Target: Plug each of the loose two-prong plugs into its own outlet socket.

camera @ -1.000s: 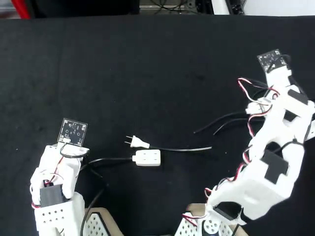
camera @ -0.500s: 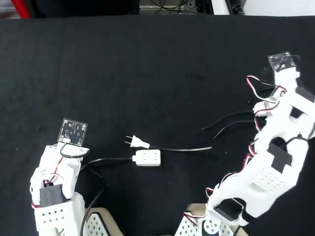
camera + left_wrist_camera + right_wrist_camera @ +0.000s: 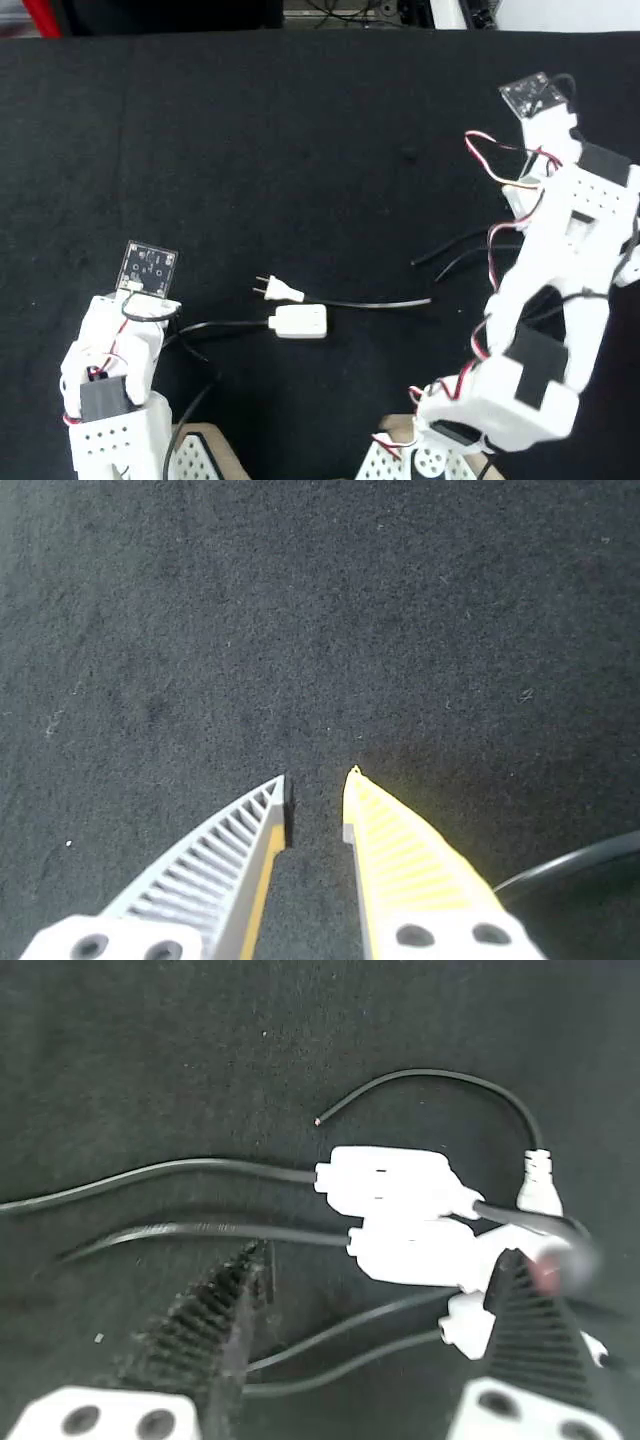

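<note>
A loose white two-prong plug [image 3: 283, 291] lies mid-table, its prongs pointing left and its black cable trailing right. Just in front of it sits a white outlet socket [image 3: 300, 321] on a black cord. My left gripper [image 3: 318, 777] hovers over bare black cloth, slightly open with nothing between its fingers. My right gripper [image 3: 383, 1253] is wide open above a cluster of white cable ends: three blocky white bodies [image 3: 385, 1177] [image 3: 415, 1250] lying side by side, and a smaller white plug [image 3: 540, 1188] beyond them. I cannot tell whether any of them are joined.
The left arm [image 3: 115, 370] stands folded at the front left. The right arm [image 3: 560, 250] stretches over the right side and covers the cable cluster; two black cords [image 3: 460, 245] stick out from under it. Black cloth [image 3: 300, 150] covers the table.
The right arm rose, with only a small shift across the table. The left arm, the plug and the socket mid-table have not moved.
</note>
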Action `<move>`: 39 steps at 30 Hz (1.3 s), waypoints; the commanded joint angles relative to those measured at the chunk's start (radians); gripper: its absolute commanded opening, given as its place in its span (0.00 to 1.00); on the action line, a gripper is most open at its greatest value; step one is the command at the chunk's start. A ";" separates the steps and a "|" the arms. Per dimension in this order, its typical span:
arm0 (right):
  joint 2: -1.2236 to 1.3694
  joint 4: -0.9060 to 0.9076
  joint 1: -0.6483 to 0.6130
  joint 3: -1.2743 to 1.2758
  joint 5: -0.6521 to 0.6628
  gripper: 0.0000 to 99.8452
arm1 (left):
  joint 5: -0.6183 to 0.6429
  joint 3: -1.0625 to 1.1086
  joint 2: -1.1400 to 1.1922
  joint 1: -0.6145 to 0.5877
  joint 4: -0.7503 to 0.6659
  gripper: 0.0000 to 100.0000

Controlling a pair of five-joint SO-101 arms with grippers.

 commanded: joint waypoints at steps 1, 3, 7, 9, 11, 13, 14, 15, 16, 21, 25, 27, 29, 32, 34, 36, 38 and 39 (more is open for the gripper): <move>-0.130 0.089 -0.014 -0.045 -0.014 0.33 | 0.003 0.019 -0.008 -0.002 -0.020 0.11; -0.176 0.150 -0.014 -0.045 -0.014 0.33 | 0.003 0.019 -0.008 -0.002 -0.020 0.11; -0.262 0.279 -0.054 -0.042 -0.014 0.33 | 0.003 0.019 -0.008 -0.002 -0.020 0.11; -0.300 0.334 -0.100 -0.016 -0.015 0.33 | 0.003 0.019 -0.008 -0.002 -0.020 0.11; -0.343 0.358 -0.160 0.035 -0.054 0.33 | 0.003 0.019 -0.008 -0.002 -0.020 0.11; -0.390 0.358 -0.218 0.105 -0.094 0.33 | 0.003 0.019 -0.008 -0.002 -0.020 0.11; -0.415 0.356 -0.253 0.150 -0.103 0.33 | 0.003 0.019 -0.008 -0.002 -0.020 0.11; -0.438 0.354 -0.288 0.199 -0.106 0.33 | 0.003 0.019 -0.008 -0.002 -0.020 0.11; -0.460 0.354 -0.328 0.249 -0.106 0.33 | 0.003 0.019 -0.008 -0.002 -0.020 0.11; -0.565 0.258 -0.511 0.535 -0.068 0.33 | 0.003 0.019 -0.008 -0.002 -0.020 0.11; -0.619 0.123 -0.655 0.759 0.075 0.33 | 0.003 0.019 -0.008 -0.002 -0.020 0.11; -0.628 0.051 -0.726 0.843 0.117 0.33 | 0.003 0.019 -0.008 -0.002 -0.020 0.11; -0.628 -0.020 -0.778 0.903 0.152 0.33 | 0.003 0.019 -0.008 -0.002 -0.020 0.11; -0.627 -0.127 -0.821 0.975 0.236 0.33 | 0.003 0.019 -0.008 -0.002 -0.020 0.11; -0.627 -0.189 -0.829 1.009 0.284 0.32 | 0.003 0.019 -0.008 -0.002 -0.020 0.11; -0.625 -0.222 -0.825 1.027 0.318 0.27 | 0.003 0.019 -0.008 -0.002 -0.020 0.11; -0.625 -0.229 -0.825 1.032 0.345 0.19 | 0.003 0.019 -0.008 -0.002 -0.020 0.11; -0.621 -0.227 -0.825 1.032 0.347 0.14 | 0.003 0.019 -0.008 -0.002 -0.020 0.11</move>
